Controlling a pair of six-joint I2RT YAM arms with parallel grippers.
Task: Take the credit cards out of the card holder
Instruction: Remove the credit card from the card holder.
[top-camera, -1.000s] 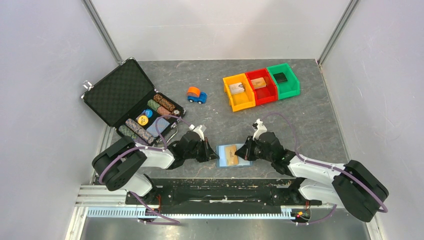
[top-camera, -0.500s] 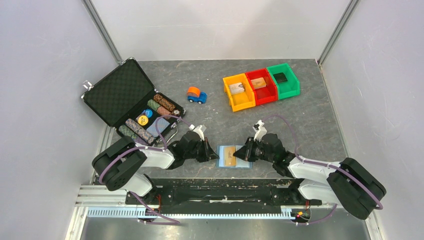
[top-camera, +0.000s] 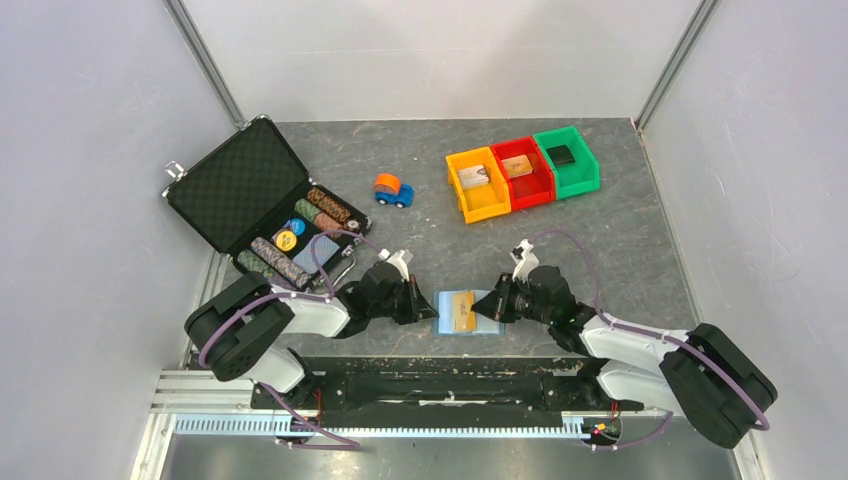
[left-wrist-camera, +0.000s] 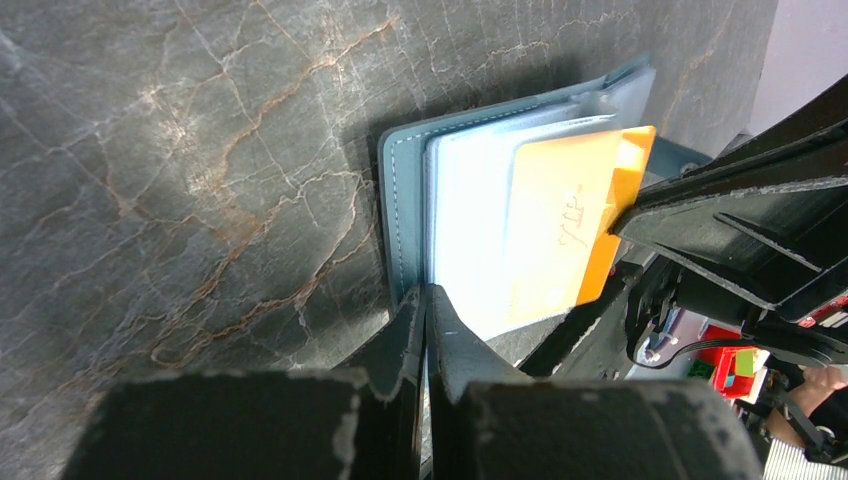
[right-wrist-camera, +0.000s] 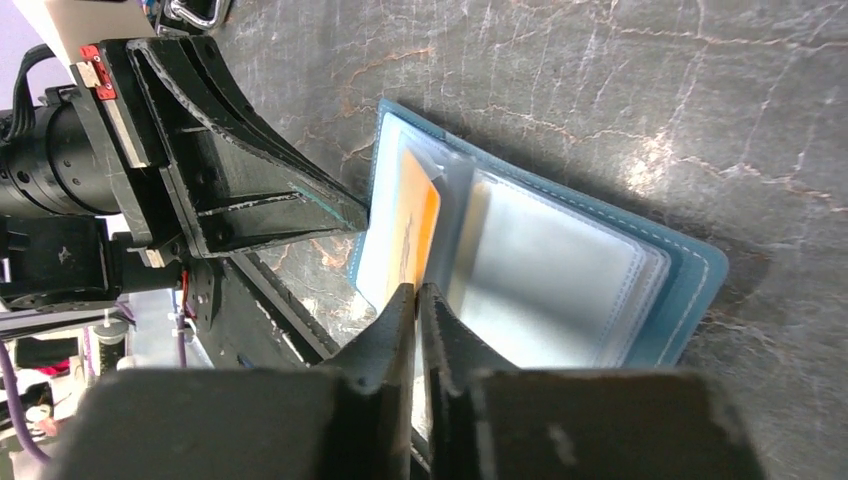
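The light-blue bifold card holder (left-wrist-camera: 402, 200) lies open, low centre of the overhead view. The right gripper (right-wrist-camera: 417, 292) pinches its orange plastic credit card (left-wrist-camera: 560, 230), apparently to draw it out; the left gripper (left-wrist-camera: 428, 295) clamps the holder's edge, anchoring it.

Before you a dark grey, stone-veined tabletop (top-camera: 330, 150), plain pale walls (top-camera: 430, 50) closing you in on three sides, slanted metal posts (top-camera: 205, 60) at both back corners, a toothed metal rail (top-camera: 400, 425) along your near edge, soft even light
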